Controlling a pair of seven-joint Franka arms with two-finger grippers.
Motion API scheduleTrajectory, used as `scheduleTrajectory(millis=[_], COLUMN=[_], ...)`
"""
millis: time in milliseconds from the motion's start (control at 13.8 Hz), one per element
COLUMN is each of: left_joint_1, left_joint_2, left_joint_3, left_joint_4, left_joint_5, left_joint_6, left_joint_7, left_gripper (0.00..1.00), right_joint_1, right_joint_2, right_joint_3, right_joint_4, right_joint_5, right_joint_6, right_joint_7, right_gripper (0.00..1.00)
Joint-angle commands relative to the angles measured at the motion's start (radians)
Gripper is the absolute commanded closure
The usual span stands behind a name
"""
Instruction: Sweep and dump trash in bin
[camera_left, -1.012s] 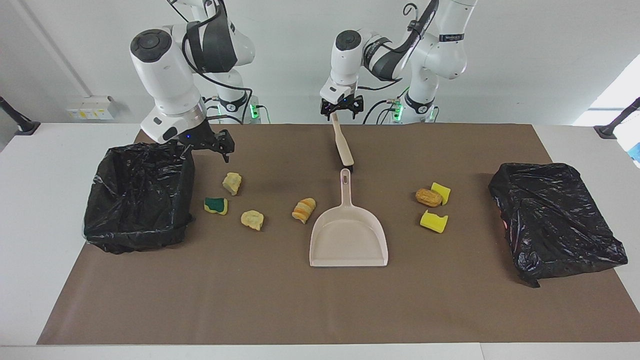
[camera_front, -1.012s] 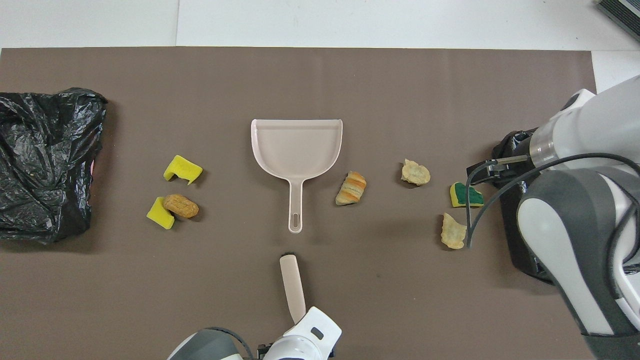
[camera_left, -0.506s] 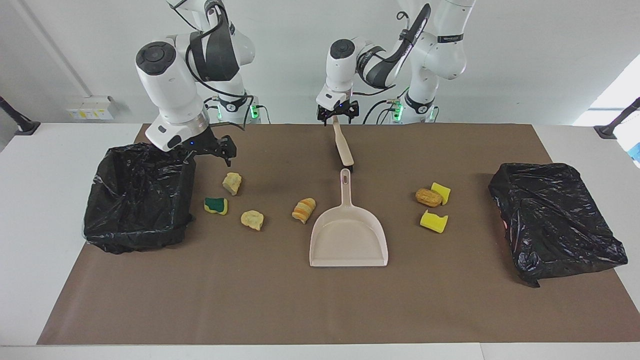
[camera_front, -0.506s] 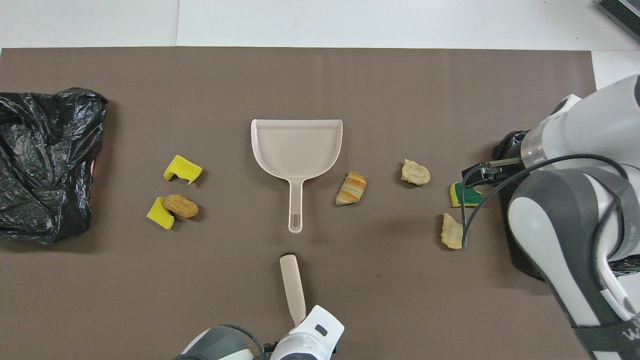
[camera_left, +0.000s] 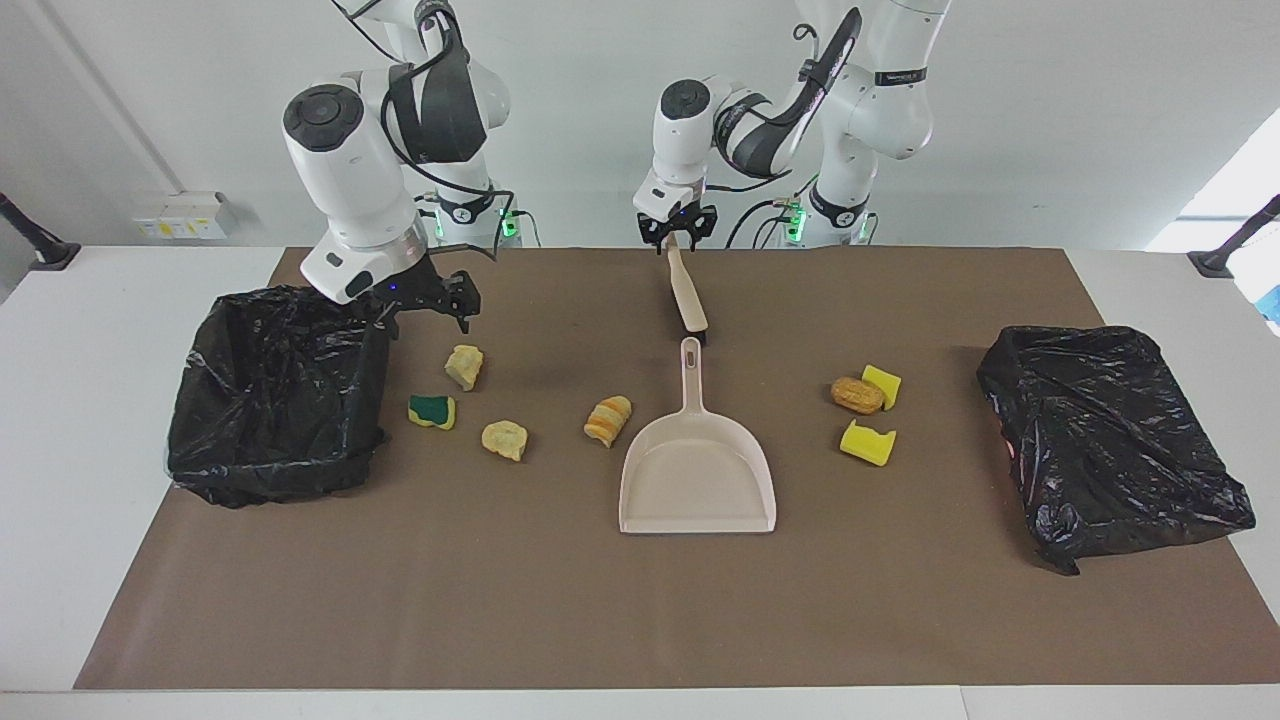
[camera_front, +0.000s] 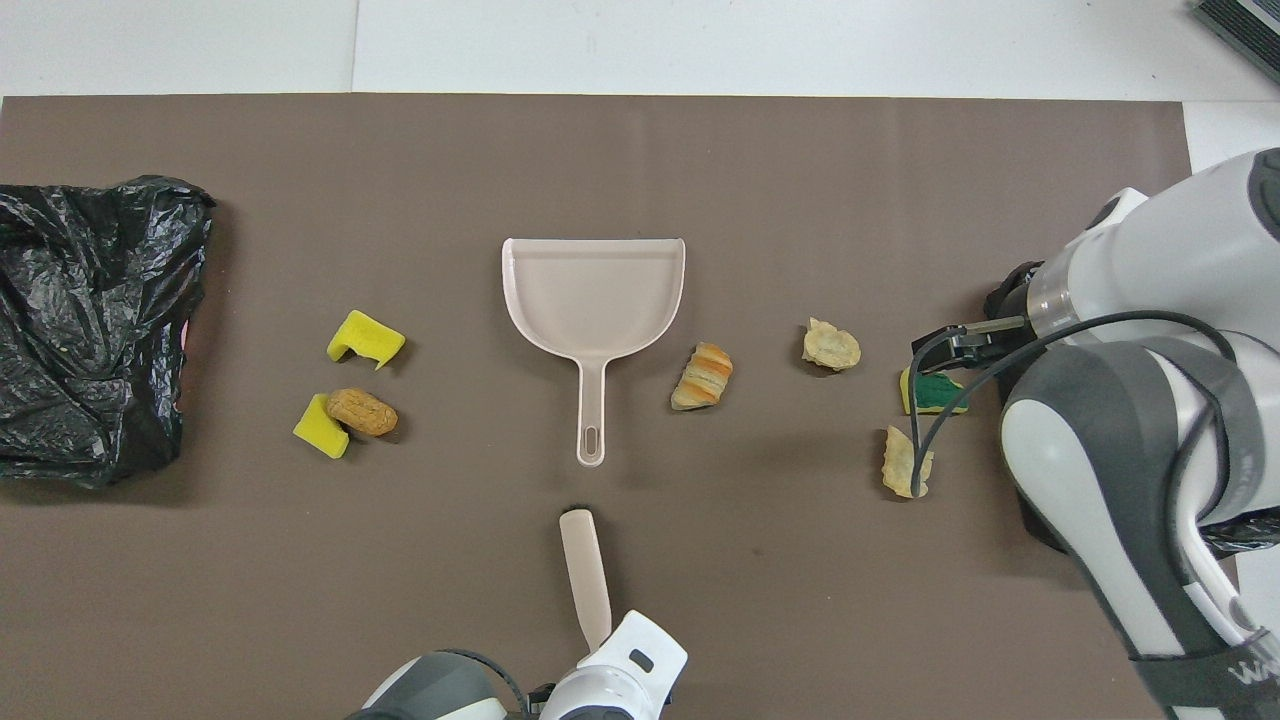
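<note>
**Trash lying scattered on the counter beside the dustpan**

Trash (camera_left: 506, 438) is lying in two groups on the counter (camera_left: 500, 600), one at each side of the dustpan (camera_left: 697, 480). Nearest the robots, the left gripper (camera_left: 672, 236) is closing its fingers over the brush (camera_left: 684, 290) handle, not holding it yet. The right gripper (camera_left: 432, 300) is hanging over the counter beside the open black bin (camera_left: 275, 400); its fingers are wide open. Another black bag (camera_left: 1110, 440) is sitting at the left arm's end.

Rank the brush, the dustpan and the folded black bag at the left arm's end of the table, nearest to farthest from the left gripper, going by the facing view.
From the left gripper:
1. Brush: its handle end is right under the gripper.
2. Dustpan: mid-table, farther from the robots than the brush.
3. Folded black bag: at the left arm's end of the table.
</note>
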Motion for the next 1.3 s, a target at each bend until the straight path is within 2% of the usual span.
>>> scheduleTrajectory(millis=[0, 72, 145, 434, 578, 723, 940, 1084, 1229], left_joint_1=[-0.020, -0.019, -0.019, 0.003, 0.068, 0.166, 0.340, 0.471, 0.611], left_joint_2=[-0.016, -0.016, -0.016, -0.020, -0.028, -0.072, -0.213, -0.209, -0.201], left_joint_3=[0.015, 0.015, 0.015, 0.024, 0.027, 0.027, 0.029, 0.032, 0.033], left_joint_4=[-0.026, -0.026, -0.026, 0.001, 0.072, 0.132, 0.149, 0.219, 0.245], left_joint_5=[-0.012, -0.012, -0.012, -0.012, -0.010, -0.010, -0.005, 0.036, 0.119], left_joint_6=[0.022, 0.019, 0.016, -0.042, -0.193, -0.314, -0.434, -0.548, -0.556], left_joint_7=[0.002, 0.006, 0.008, 0.041, 0.125, 0.237, 0.372, 0.500, 0.630], left_gripper=[0.68, 0.88, 1.00, 1.00, 1.00, 1.00, 1.00, 1.00, 1.00], right_joint_1=[0.019, 0.022, 0.022, 0.031, 0.036, 0.065, 0.138, 0.171, 0.242], right_joint_2=[0.007, 0.007, 0.008, 0.018, 0.034, 0.056, 0.108, 0.128, 0.175], right_joint_3=[0.000, 0.000, 0.000, 0.000, 0.000, 0.000, 0.000, 0.000, 0.000], right_joint_4=[-0.011, -0.011, -0.011, -0.011, -0.004, 0.003, 0.020, 0.022, 0.052], right_joint_5=[0.002, 0.002, 0.002, 0.002, 0.002, 0.003, -0.006, -0.003, -0.005], right_joint_6=[0.039, 0.048, 0.050, 0.058, 0.070, 0.113, 0.188, 0.241, 0.275], right_joint_7=[0.037, 0.051, 0.055, 0.057, 0.081, 0.112, 0.236, 0.299, 0.403], right_gripper=[0.00, 0.00, 0.00, 0.00, 0.00, 0.00, 0.00, 0.00, 0.00])
